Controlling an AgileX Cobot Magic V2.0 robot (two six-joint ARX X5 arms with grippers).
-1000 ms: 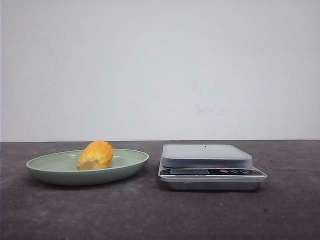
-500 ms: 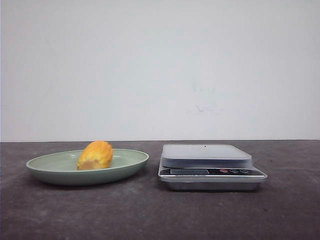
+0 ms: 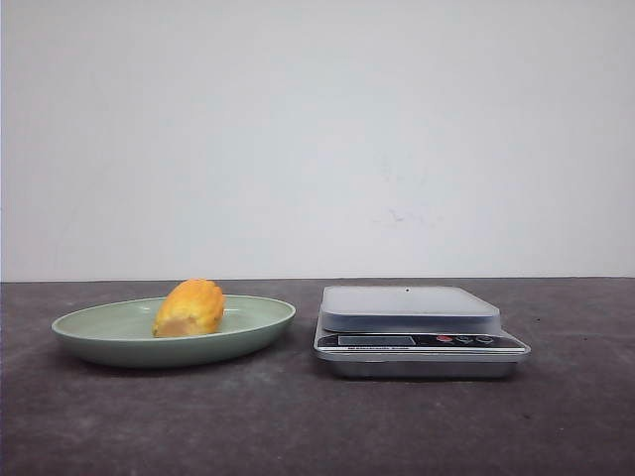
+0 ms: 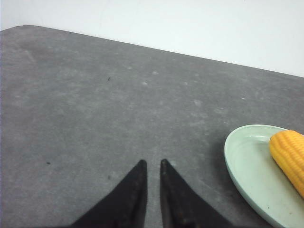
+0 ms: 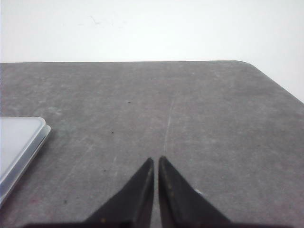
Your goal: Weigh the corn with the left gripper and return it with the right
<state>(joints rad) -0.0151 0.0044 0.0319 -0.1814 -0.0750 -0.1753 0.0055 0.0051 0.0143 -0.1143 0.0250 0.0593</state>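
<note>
- Change since the earlier frames: none that I can make out; the corn, the plate and the scale lie in the front view exactly as they did a second ago.
- Landmark: the scale, standing on the dark table. All places below are told from it.
- Corn: on my left-arm side of the scale, lying on its side in the green plate, whose rim stands just beside the scale without touching it. The scale's platform carries nothing.
- My left gripper: fingers drawn nearly together, a thin gap between the tips, nothing held; it hangs over bare table on the far side of the plate from the scale.
- My right gripper: tips all but touching, nothing held, over bare table on the side of the scale away from the plate.
- Stage (a judgement): corn on plate and platform bare fit either corn awaiting weighing or corn already weighed and returned; the pictures do not settle which, so I name no next move.
</note>
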